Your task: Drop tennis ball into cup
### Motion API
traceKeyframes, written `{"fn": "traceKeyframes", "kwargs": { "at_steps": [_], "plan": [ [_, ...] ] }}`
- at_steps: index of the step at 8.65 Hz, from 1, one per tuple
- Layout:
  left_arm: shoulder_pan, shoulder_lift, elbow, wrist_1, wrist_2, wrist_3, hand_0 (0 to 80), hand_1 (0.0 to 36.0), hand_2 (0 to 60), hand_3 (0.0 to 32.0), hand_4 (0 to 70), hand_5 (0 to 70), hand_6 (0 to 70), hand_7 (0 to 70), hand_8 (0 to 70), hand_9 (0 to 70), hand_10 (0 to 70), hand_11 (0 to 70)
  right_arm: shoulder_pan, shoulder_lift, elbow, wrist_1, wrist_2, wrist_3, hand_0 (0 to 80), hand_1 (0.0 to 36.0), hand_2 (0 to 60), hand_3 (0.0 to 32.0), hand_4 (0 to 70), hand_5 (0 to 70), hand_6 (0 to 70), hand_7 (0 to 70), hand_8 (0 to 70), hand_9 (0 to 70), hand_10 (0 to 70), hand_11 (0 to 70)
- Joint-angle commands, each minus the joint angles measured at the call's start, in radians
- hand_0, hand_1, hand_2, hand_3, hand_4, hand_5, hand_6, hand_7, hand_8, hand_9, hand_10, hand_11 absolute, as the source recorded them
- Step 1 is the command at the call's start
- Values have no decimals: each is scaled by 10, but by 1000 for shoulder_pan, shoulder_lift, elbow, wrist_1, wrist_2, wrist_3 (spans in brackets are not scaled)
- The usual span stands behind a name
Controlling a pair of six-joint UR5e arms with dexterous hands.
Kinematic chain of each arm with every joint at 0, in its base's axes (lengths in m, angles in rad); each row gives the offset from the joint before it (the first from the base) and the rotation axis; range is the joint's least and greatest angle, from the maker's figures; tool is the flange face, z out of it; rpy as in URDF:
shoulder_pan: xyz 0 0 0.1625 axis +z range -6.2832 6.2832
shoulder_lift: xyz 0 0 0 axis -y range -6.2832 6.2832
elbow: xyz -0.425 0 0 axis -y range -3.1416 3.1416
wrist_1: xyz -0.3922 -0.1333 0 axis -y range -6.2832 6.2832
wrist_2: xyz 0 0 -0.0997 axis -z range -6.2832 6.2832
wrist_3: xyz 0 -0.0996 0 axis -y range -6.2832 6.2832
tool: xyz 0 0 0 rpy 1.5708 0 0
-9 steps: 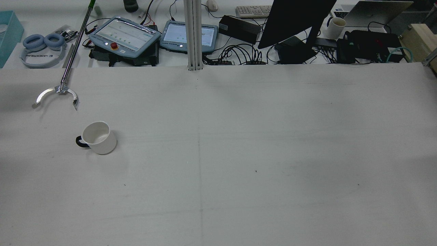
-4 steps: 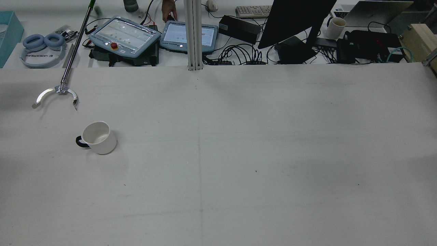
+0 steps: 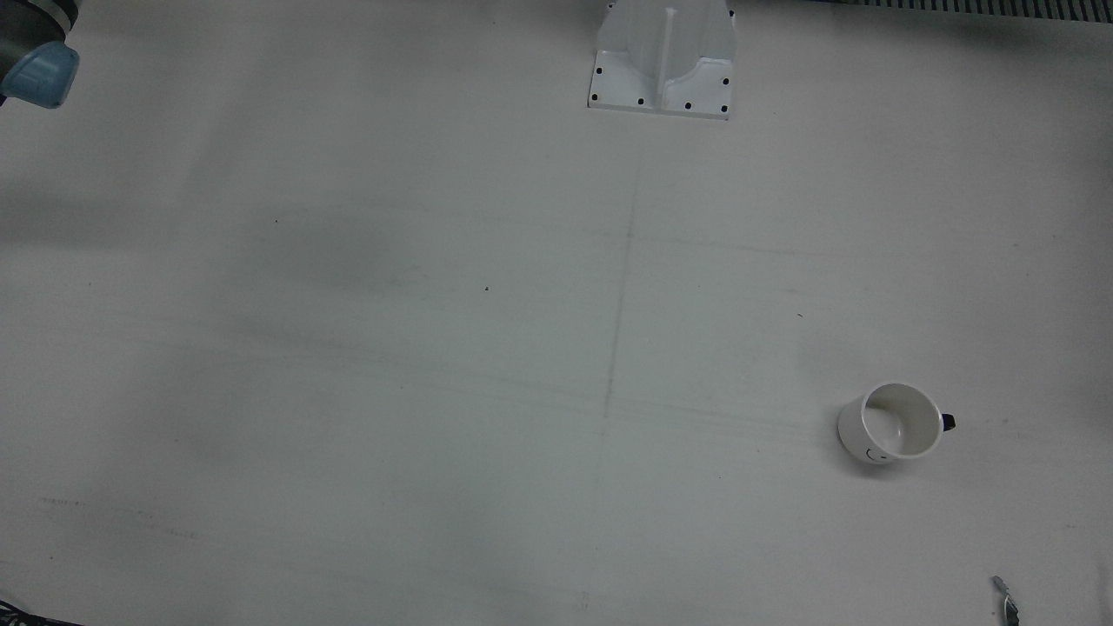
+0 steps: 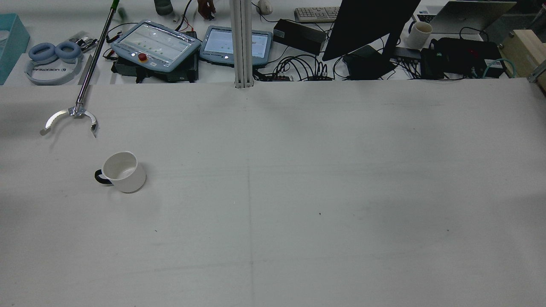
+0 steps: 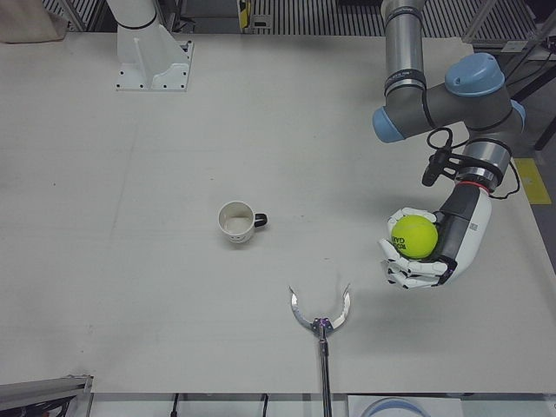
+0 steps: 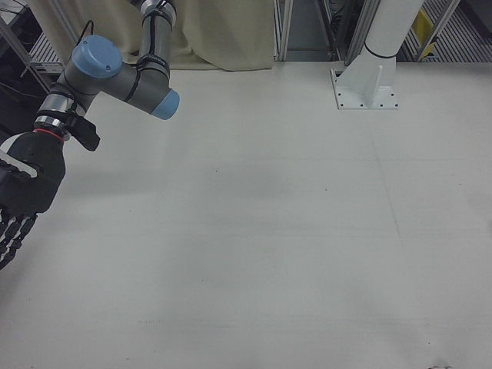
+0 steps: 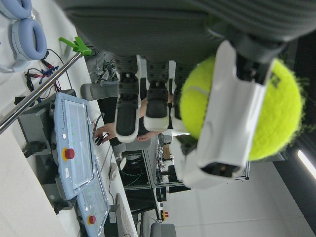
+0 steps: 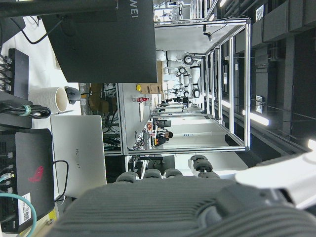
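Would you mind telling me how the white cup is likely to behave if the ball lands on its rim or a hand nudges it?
The white cup stands upright on its base and looks squat, so it probably slides rather than tips. Its dark handle juts from one side, so a push there might turn it. The tennis ball in the left hand could bounce off the hard-looking rim.

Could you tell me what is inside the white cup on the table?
Nothing: the cup stands upright and shows only its bare white floor. The tennis ball sits in the left hand, away from the cup.
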Motion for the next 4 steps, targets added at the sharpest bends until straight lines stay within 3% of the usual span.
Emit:
{"fn": "traceKeyframes", "kwargs": {
  "at_steps": [1, 2, 4],
  "plan": [
    [0, 0, 0, 0, 0, 0, 800, 360, 600, 0, 700, 288, 700, 700, 491, 659, 335, 508, 0, -1, 0, 0, 1, 0, 0, 0, 0, 0, 0, 0, 0, 0, 0, 0, 0, 0],
    [0, 0, 0, 0, 0, 0, 800, 360, 600, 0, 700, 266, 700, 700, 488, 658, 334, 507, 0, -1, 0, 0, 1, 0, 0, 0, 0, 0, 0, 0, 0, 0, 0, 0, 0, 0],
    [0, 0, -5, 0, 0, 0, 800, 360, 600, 0, 700, 303, 700, 700, 496, 657, 333, 506, 0, -1, 0, 0, 1, 0, 0, 0, 0, 0, 0, 0, 0, 0, 0, 0, 0, 0]
  ]
}}
